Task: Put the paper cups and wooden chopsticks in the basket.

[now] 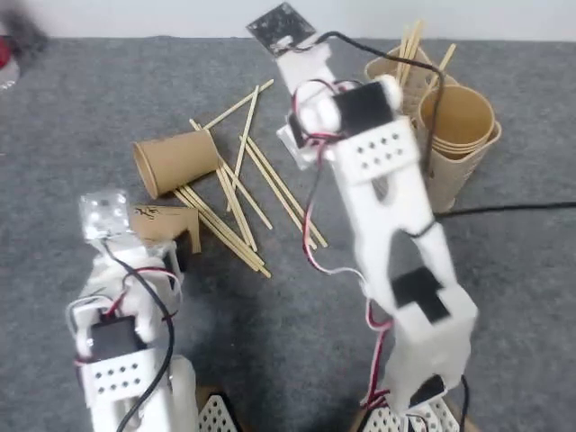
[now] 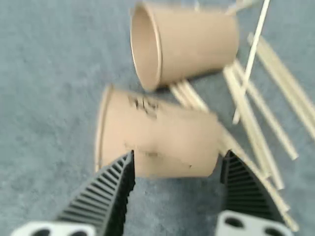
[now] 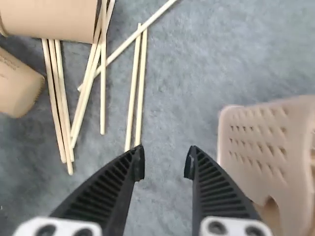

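My left tool [image 2: 178, 160] and right tool [image 3: 165, 160]: black, ribbed, on white arms [image 1: 396, 216]; cups [image 2: 192, 44] brown, chopsticks [image 2: 252, 125] pale wood, basket [image 3: 266, 142] beige with hole grid, tabletop [image 3: 206, 64] grey.

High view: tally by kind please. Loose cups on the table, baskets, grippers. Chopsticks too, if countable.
Loose paper cups: 2
Basket: 1
Grippers: 2, the left gripper and the right gripper
Chopsticks: they overlap, so no exact count
Total counted: 5
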